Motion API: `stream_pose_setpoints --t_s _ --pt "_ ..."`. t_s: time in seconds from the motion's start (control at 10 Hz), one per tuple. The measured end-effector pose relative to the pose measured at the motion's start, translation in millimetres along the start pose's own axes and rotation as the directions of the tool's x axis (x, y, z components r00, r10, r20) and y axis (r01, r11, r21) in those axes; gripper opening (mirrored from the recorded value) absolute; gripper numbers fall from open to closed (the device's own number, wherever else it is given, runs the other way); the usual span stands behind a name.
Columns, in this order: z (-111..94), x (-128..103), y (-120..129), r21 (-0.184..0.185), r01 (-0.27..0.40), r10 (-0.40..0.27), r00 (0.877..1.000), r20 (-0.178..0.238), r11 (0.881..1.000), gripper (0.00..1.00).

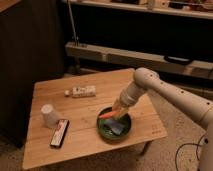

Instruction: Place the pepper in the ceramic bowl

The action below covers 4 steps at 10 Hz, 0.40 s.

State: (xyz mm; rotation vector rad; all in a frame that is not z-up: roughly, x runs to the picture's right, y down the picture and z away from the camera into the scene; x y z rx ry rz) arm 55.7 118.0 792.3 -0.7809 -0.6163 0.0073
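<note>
You are at the placing step: the gripper (116, 109) hangs just over the ceramic bowl (114, 126) on the tabletop (85, 140), opening to release the pepper (108, 114) inside it.

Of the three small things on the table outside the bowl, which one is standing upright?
The white cup, near the left edge. The white tube and the dark flat device both lie flat. The hand is over the ceramic bowl, releasing the pepper.
</note>
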Motion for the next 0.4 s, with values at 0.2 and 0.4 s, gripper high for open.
stream_pose_setpoints --t_s 0.2,0.4 --pt "0.1 -1.8 -2.9 -0.003 -0.011 0.011 1.000 0.008 1.000 0.80" --pt "-7.8 3.6 -3.4 0.004 -0.027 0.027 0.999 0.024 1.000 0.80"
